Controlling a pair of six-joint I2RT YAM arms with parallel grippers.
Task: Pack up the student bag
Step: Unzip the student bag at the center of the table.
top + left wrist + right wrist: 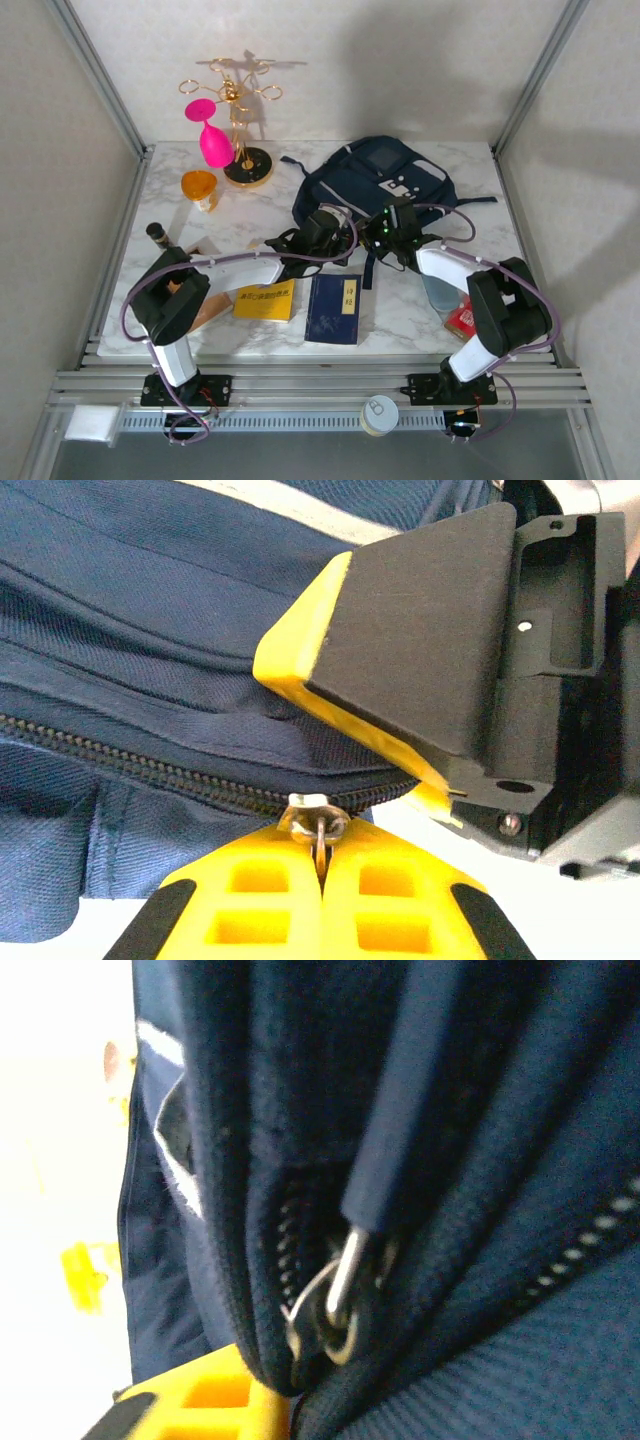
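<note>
So the student bag (372, 180) is lying on the marble table (250, 215), right up against both sets of jaws. The left jaws and the right jaws meet it close together on its near side, left of the middle.

In the left wrist view, the left jaws are pressed together, yellow fingers (260, 900) squeezed flat. They're pinching a little metal zipper pull (318, 825) right at their tips. The closed zipper (130, 760) runs off to the left of them along the navy fabric. Just above and to the right of those tips sits a black finger (420, 650) of the right jaws with its yellow pad, touching the bag.

The right wrist view is super close and blurry. A metal slider (345, 1315) with a navy fabric tab (400, 1140) sits just past a yellow finger (215, 1400). Honestly I can't tell whether the right jaws are spread or clamped on anything.

Behind the left jaws, toward the arm bases, a navy book (335, 308) and a yellow book (265, 300) lie flat, side by side. Well off to the left of the left jaws there's an orange cup (200, 188). Further back are a pink wine glass (212, 140) and a gold wire stand (243, 130).
</note>
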